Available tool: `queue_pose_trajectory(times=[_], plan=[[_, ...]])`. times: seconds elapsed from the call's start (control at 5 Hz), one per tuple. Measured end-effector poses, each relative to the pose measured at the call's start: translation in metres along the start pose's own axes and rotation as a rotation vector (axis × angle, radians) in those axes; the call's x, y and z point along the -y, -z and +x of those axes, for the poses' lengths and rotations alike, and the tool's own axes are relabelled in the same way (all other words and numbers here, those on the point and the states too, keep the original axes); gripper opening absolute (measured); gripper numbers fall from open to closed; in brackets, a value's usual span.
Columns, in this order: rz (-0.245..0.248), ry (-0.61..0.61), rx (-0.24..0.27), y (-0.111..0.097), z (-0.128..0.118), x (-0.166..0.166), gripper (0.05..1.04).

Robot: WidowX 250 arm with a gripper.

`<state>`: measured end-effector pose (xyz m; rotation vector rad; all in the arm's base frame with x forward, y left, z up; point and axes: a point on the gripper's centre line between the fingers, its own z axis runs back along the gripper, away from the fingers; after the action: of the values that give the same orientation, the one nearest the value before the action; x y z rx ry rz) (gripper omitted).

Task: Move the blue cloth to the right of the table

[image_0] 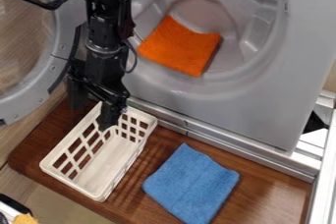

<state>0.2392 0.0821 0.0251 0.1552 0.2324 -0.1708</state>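
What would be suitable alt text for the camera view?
A black robot gripper hangs at the far end of a white basket, with a blue cloth to its right on a brown table. Behind, an orange cloth lies inside an open grey machine.

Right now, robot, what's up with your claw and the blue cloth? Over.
Gripper at white basket's far end. Blue cloth on brown table, not gripped. Nothing on top; basket beside it.

From where I stand, the light falls soft and fairly even, leaving a pale sheen on the wooden table (pixel 269 186) and dim shadows beside the white basket (pixel 108 163).
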Motion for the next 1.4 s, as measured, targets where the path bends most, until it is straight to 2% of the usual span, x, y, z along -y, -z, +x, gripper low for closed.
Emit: queue_pose_trajectory(times=[0.2, 0.6, 0.8, 1.0, 1.2, 1.4], plan=[[-0.007, -0.001, -0.021, 0.006, 0.0, 0.002, 1.001], [0.07, 0.101, 0.003, -0.007, 0.023, 0.05, 1.001], [0.118, 0.201, 0.041, -0.008, 0.028, 0.092, 1.001], [0.117, 0.254, 0.089, -0.003, 0.028, 0.12, 1.001], [0.134, 0.328, 0.126, 0.014, 0.031, 0.14, 1.001], [0.124, 0.386, 0.155, 0.039, 0.038, 0.15, 1.001]])
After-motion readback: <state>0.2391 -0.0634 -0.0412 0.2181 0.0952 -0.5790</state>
